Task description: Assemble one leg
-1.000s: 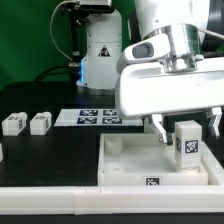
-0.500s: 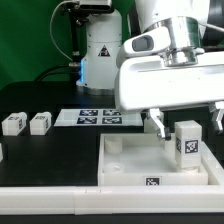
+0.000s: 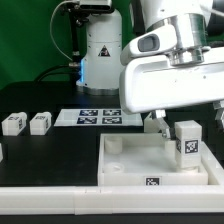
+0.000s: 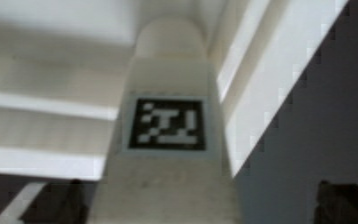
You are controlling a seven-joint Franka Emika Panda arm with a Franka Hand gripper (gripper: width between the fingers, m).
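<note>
Dark table (image 3: 40, 150) runs in front of a green backdrop (image 3: 30, 40). At the exterior view's left, two spare legs (image 3: 12, 124) lie side by side on the table, close together and just beside the marker board. Next comes the marker board (image 3: 98, 118), flat on the table, with the white robot base (image 3: 100, 50) behind it. Nearer the camera sits the white square tabletop (image 3: 125, 182), with a tag on its front wall.

The leg (image 3: 187, 145) stands upright inside the tabletop, toward the exterior view's right, its tag facing the camera. I cannot tell whether it sits in a corner hole. The gripper (image 3: 188, 123) hangs just above it, spread wide. In the wrist view the leg (image 4: 167, 130) fills the middle, and the dark fingers (image 4: 51, 205) stand clear of it on either side.
</note>
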